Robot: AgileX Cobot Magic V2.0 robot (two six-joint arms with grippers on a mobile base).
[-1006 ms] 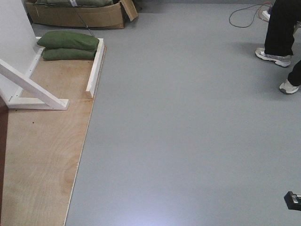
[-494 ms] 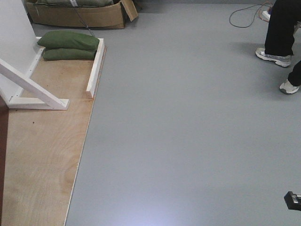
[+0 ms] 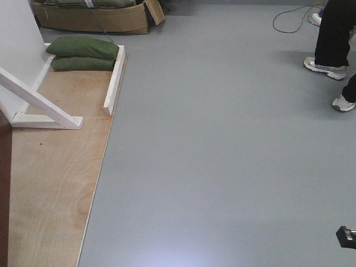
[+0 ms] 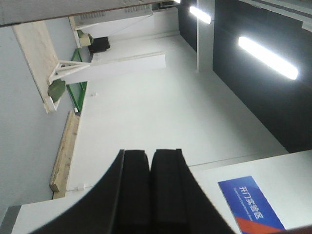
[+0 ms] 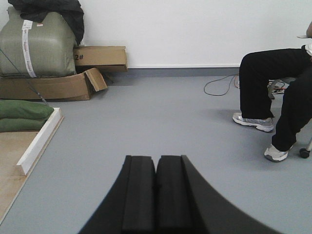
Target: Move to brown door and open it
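You get the door (image 3: 3, 211) only as a dark brown strip at the front view's far left edge, so it lies left of both arms, likely nearer the left. Left fingers (image 4: 136, 190) and right fingers (image 5: 139, 195) are pressed together, holding nothing.

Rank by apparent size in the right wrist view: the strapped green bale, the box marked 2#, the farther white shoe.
1. strapped green bale
2. box marked 2#
3. farther white shoe, despite being nearer

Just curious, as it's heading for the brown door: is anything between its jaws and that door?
Nothing visible: the brown door is a sliver at the left edge, with only bare plywood beside it.
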